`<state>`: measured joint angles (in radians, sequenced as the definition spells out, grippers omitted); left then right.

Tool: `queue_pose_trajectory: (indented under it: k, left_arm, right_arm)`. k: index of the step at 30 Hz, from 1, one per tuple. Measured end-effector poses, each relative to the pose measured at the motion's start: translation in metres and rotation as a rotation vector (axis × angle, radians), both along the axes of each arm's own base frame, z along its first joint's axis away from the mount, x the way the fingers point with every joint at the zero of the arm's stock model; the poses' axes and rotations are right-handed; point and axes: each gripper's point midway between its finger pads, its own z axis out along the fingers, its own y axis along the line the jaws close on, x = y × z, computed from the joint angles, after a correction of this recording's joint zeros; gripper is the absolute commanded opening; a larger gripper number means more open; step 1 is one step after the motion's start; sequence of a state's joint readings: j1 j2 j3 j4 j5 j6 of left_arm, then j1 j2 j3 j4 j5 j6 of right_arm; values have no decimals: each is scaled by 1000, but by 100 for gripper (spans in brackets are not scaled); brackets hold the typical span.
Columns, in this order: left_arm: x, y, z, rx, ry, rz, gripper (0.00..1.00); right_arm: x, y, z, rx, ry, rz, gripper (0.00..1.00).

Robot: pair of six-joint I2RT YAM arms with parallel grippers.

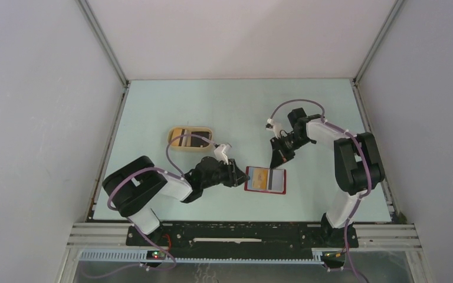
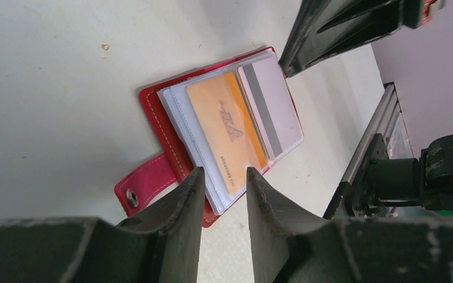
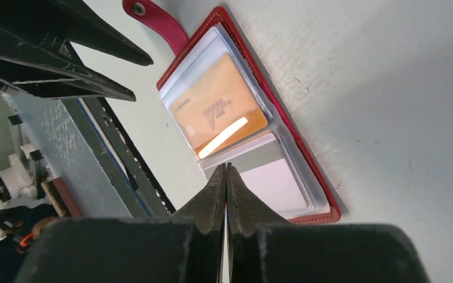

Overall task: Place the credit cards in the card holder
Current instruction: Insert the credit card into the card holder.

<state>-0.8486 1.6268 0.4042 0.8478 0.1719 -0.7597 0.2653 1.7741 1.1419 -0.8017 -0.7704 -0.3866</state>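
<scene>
Table | card holder open flat | left end effector at edge

"VIP" on orange card

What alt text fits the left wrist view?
Open red card holder on the table, holding an orange card and a grey-striped white card. The open left gripper is at its near edge, the right gripper at its far corner.
</scene>
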Motion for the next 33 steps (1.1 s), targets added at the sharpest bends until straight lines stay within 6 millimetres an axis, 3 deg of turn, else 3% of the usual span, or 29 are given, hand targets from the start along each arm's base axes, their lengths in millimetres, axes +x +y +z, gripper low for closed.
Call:
queue_pose_trajectory:
  k: [9,17,25,33]
  left_arm:
    - [3,-16,4,-31,26,-30,37]
    - [-1,-18,-11,-20,80,-42,37]
    - [0,-21,-16,-19,106,-37,39]
    - [1,-21,-17,-13,110,-35,39]
  right_arm:
    - [-13,7,-13,18,119,20,5]
    - [-18,18,-20,26,173,26,4]
    - [-22,14,-40,-68,213,15,4]
    - [-21,13,-44,-119,214,0,6]
